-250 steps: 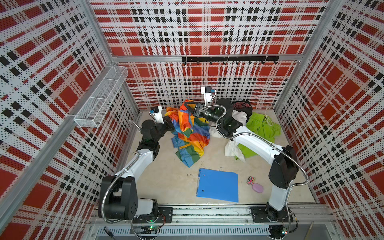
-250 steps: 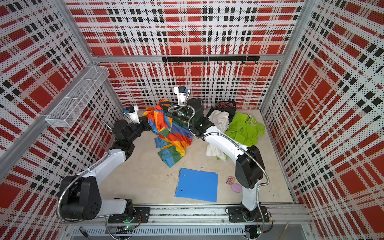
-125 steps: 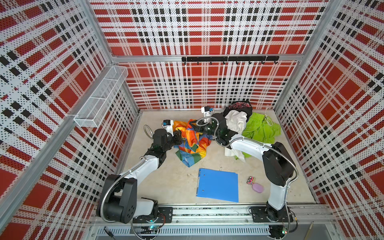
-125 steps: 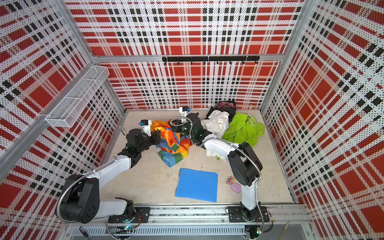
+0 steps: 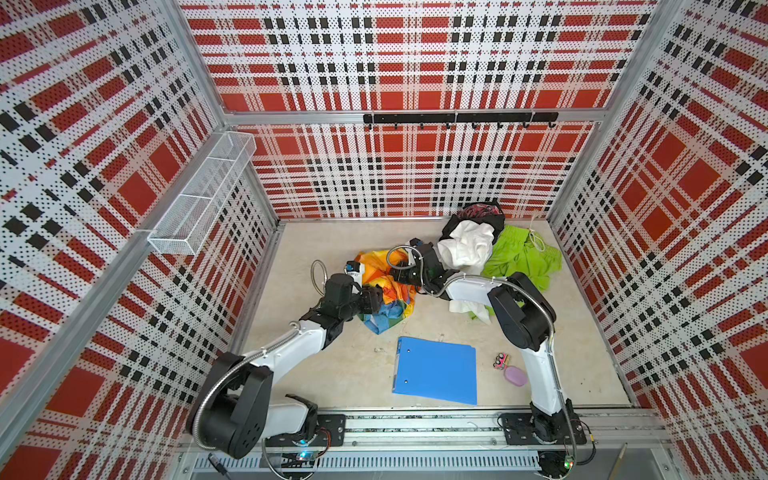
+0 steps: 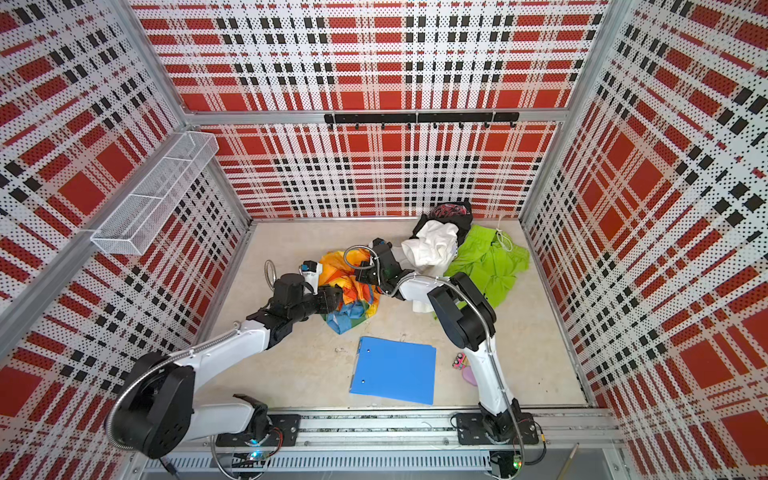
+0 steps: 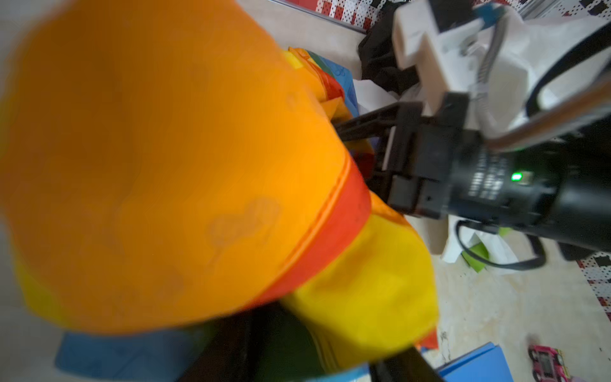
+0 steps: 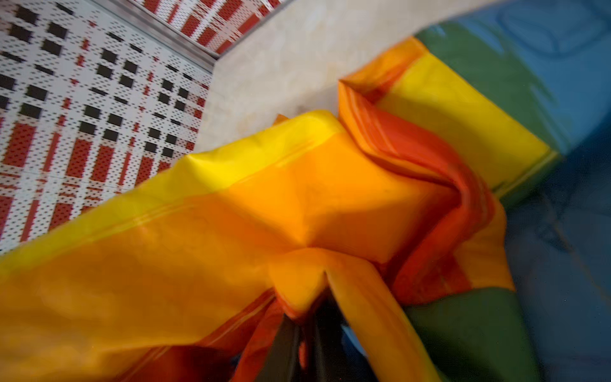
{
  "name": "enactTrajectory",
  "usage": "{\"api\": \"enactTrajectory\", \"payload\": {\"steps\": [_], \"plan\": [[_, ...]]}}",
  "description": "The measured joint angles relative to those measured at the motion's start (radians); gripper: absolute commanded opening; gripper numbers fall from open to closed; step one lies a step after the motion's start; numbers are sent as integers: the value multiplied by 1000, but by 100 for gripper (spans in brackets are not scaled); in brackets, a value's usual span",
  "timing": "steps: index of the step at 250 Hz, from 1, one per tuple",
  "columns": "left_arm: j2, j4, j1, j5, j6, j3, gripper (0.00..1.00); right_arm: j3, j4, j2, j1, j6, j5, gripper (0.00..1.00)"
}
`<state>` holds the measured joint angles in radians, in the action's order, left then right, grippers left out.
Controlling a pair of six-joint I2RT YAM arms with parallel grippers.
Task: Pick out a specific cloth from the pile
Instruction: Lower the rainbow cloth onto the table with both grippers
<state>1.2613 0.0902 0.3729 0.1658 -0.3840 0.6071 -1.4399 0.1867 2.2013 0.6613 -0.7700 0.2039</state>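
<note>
Blue plastic comes first: we count one folder (image 5: 436,370) at 6 o'clock on the floor. One small pink toy car (image 5: 501,360) and one pale pink oval thing (image 5: 515,376) lie just beside it, towards 4 o'clock. Two arms reach in.

At the centre lies the cloth (image 5: 388,295) (image 6: 353,299), one crumpled heap of orange, yellow, red, green and blue. It lies apart from the pile (image 5: 478,245) at 1 o'clock, where we count three pieces: one white garment (image 5: 465,249), one pair of lime-green shorts (image 5: 523,262) and one black garment (image 5: 478,212) against the far wall.

The left gripper (image 5: 376,300) meets the cloth from 8 o'clock, the right gripper (image 5: 401,276) from 2 o'clock.

Only the right wrist view shows orange fabric gathered between two dark fingers (image 8: 284,347), so we read that pincer as clenched on the cloth. The left wrist view shows the right gripper (image 7: 350,142) side-on, and cloth lying over and between the left jaws. That pincer is opening, releasing the cloth. In both top views the fingertips are hidden in fabric
</note>
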Motion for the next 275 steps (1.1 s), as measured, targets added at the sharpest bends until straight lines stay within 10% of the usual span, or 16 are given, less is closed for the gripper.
{"api": "enactTrajectory", "payload": {"steps": [99, 154, 275], "plan": [[-143, -166, 18, -77, -36, 69, 82, 0, -31, -25, 1, 11, 10, 43], [49, -135, 26, -102, -36, 192, 81, 72, -86, -257, -2, 28, -14, 70], [492, -105, 144, -182, -35, 524, 80, 335, -233, -679, -85, 102, -163, 75]]}}
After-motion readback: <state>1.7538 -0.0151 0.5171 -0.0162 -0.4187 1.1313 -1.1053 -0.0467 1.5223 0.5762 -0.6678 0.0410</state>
